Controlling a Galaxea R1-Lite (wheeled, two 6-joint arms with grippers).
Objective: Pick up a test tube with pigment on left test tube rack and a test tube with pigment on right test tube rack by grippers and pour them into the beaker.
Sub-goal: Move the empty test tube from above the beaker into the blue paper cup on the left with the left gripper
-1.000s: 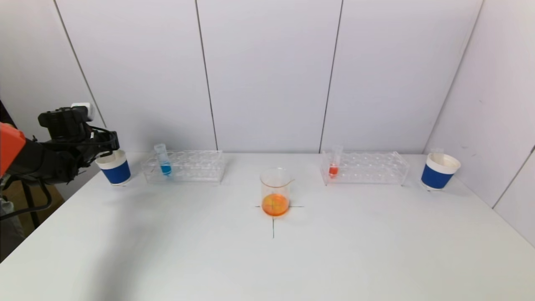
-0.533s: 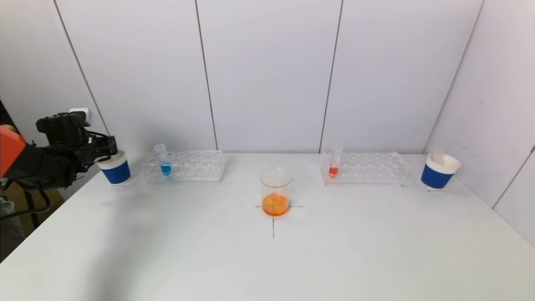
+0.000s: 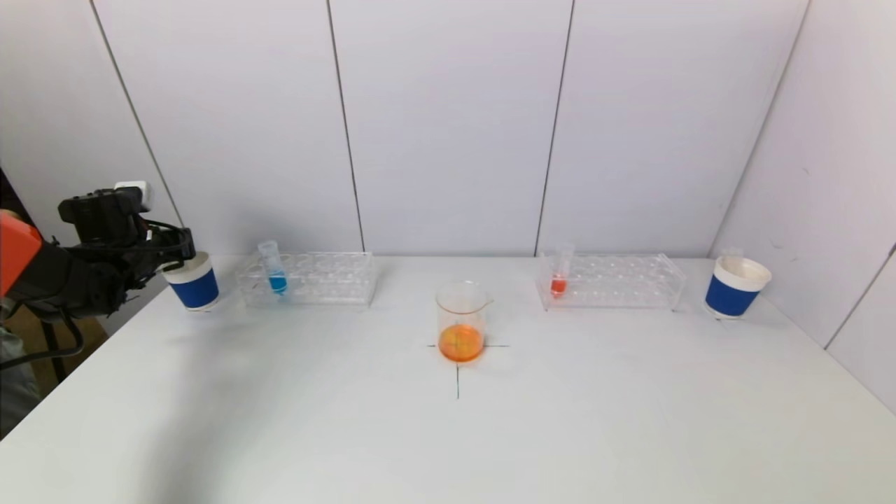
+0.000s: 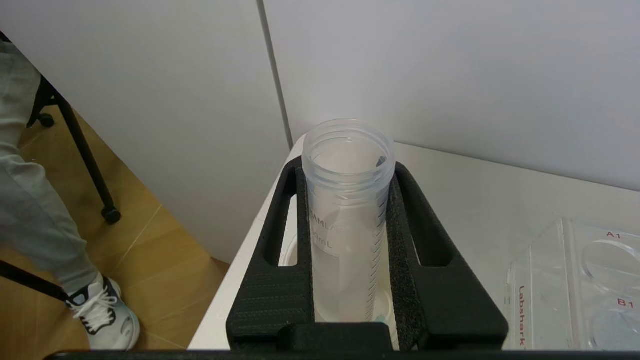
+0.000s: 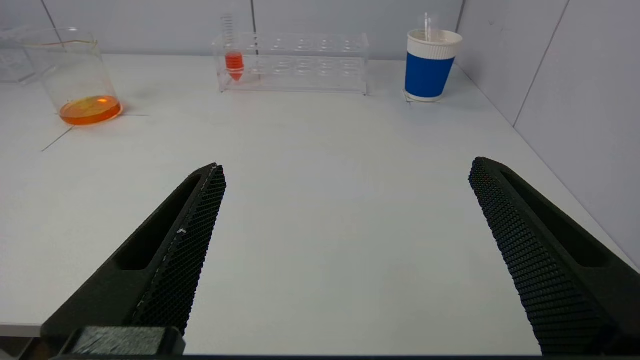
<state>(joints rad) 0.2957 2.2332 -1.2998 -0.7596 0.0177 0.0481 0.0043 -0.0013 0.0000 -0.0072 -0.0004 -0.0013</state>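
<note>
So the left tool (image 4: 347,210) is clamped on a clear empty plastic test tube (image 4: 348,200), which is held upright right above the blue paper cup with a white rim (image 3: 191,280) at the far left corner of the white worktop (image 3: 448,434). In the left wrist view the tube's open threaded mouth is seen sticking out past the black fingers (image 4: 272,280), one pressed on each side of it.

Just beside that tool, toward the middle, the clear plastic left rack (image 3: 308,278) is seen with a blue-pigment test tube (image 3: 273,269) standing in its near-end slot. Farther over, well apart from the tool, the glass beaker with orange liquid (image 3: 461,322) is parked on a black cross mark.

The right tool (image 5: 345,250) is spread wide with nothing between its fingers, well above the near right part of the worktop. Ahead of it, well apart, the clear right rack (image 5: 295,62) with a red-pigment test tube (image 5: 233,60) is seen, and a second blue paper cup (image 5: 429,65) beside it.
</note>
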